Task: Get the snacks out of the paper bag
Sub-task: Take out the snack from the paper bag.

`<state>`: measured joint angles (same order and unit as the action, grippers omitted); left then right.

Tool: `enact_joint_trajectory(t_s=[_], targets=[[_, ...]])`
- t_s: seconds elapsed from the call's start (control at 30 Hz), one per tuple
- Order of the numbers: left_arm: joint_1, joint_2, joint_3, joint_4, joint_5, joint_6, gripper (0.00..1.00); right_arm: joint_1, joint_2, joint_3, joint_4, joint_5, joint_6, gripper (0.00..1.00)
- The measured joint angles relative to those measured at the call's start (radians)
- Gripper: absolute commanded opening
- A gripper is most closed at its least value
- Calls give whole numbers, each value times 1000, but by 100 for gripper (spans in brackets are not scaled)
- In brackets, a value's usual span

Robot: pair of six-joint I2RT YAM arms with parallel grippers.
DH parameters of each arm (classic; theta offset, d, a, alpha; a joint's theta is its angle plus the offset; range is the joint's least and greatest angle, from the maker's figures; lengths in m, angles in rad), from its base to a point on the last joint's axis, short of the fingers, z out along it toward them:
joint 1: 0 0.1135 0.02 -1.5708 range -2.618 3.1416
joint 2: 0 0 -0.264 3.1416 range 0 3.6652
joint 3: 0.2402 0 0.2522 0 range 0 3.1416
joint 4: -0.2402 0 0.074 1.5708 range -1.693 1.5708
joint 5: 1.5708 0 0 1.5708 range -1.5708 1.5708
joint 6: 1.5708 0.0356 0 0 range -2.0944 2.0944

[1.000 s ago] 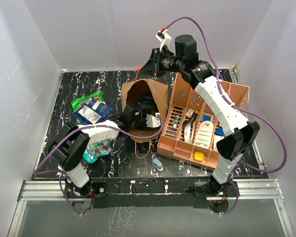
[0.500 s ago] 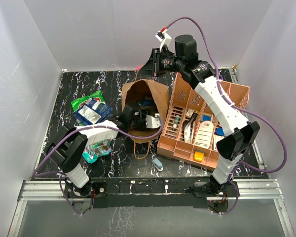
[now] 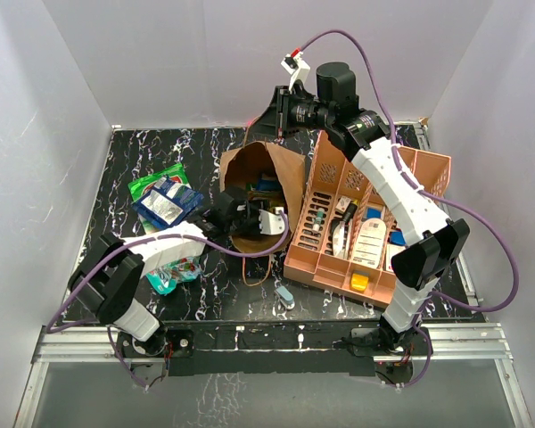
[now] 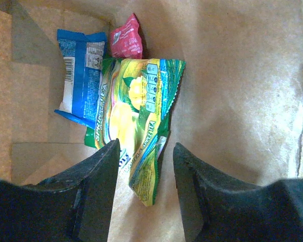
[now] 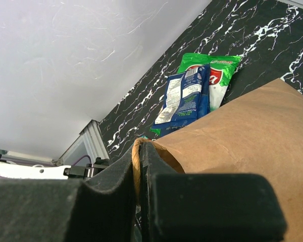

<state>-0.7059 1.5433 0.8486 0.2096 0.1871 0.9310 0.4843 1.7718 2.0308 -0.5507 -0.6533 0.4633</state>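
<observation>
Your left pincer [image 4: 146,148] reaches into the open mouth of the paper bag [image 3: 290,174] at the middle of the desk [image 3: 196,147], its fingers [image 4: 91,186] spread apart and holding nothing. In the left wrist view a green-and-yellow packet [image 4: 136,101] lies on the bag's inner paper straight ahead, its near end showing in the gap between the two fingers; you cannot tell whether either finger touches it. A blue packet [image 4: 81,65] lies partly beneath it on its left. A small pink-red packet [image 4: 126,40] sits past both, farthest from the pincer. Your right pincer [image 5: 140,151] is pressed together on the bag's rim at the far side, with a thin edge of brown paper pinched between its fingers. Outside the bag, to its left, a green packet [image 3: 152,181] and a dark-blue packet [image 3: 168,205] overlap on the desk, the dark-blue one on top. A teal packet [image 3: 165,278] lies nearer you, partly under the left arm. The orange tray [image 3: 334,174], crowded with small items, stands just beside the bag's right side, under the right arm. A pale-blue capsule [image 3: 285,295] rests on the desk near the bag's front.
</observation>
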Motion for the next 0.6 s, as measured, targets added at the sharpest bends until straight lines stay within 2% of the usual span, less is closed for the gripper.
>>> enact_joint_trajectory(t_s=[0.2,0.43,0.6], targets=[[0,28,-2,19,-10,0,42,0,0,0,3,0,6,7],[0,104,11,27,-34,11,44,0,0,0,2,0,7,7],[0,155,17,114,-98,20,41,0,0,0,1,0,10,7]])
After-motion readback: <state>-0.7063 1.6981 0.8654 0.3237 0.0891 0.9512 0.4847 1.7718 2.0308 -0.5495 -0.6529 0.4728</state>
